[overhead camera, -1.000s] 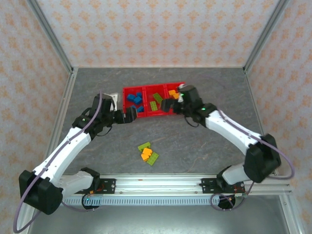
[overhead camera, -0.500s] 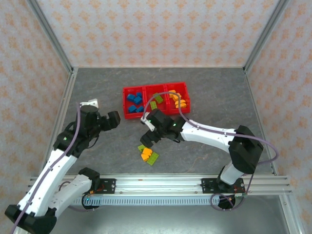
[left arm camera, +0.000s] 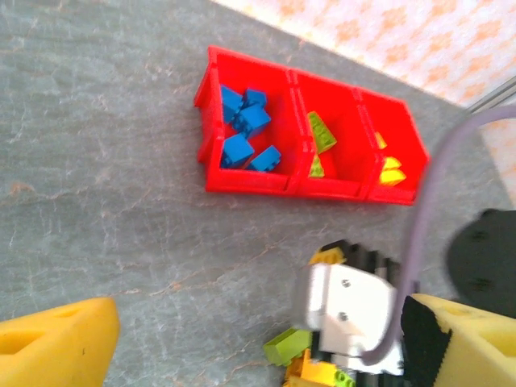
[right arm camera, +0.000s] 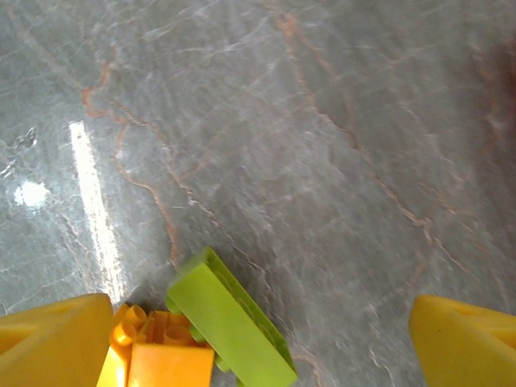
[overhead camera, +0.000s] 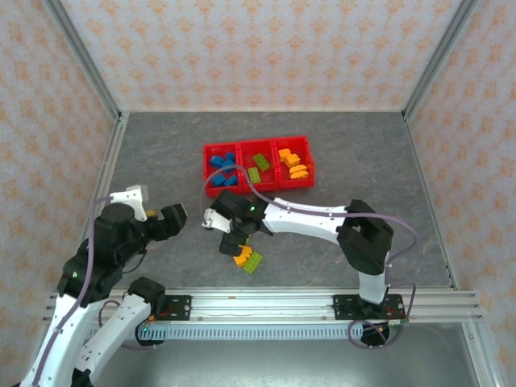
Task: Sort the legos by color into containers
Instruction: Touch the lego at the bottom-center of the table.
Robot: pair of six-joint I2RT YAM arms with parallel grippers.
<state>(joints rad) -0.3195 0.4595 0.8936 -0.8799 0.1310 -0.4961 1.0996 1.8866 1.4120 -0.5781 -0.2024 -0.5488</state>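
Three joined red containers stand at the back. Blue legos lie in the left one, green in the middle, orange-yellow in the right; the left wrist view shows the containers too. On the table lies a loose pile: orange bricks and two green bricks. My right gripper hangs open right over this pile. Between its fingers a green brick rests on the table beside an orange brick. My left gripper stands open and empty, left of the pile.
The grey marbled table has free room to the right and left of the pile. A metal rail runs along the near edge. Patterned walls with metal posts close in the back and sides.
My right arm swung from the containers down to the loose pile at the near middle. My left arm drew back from the containers toward the near left.
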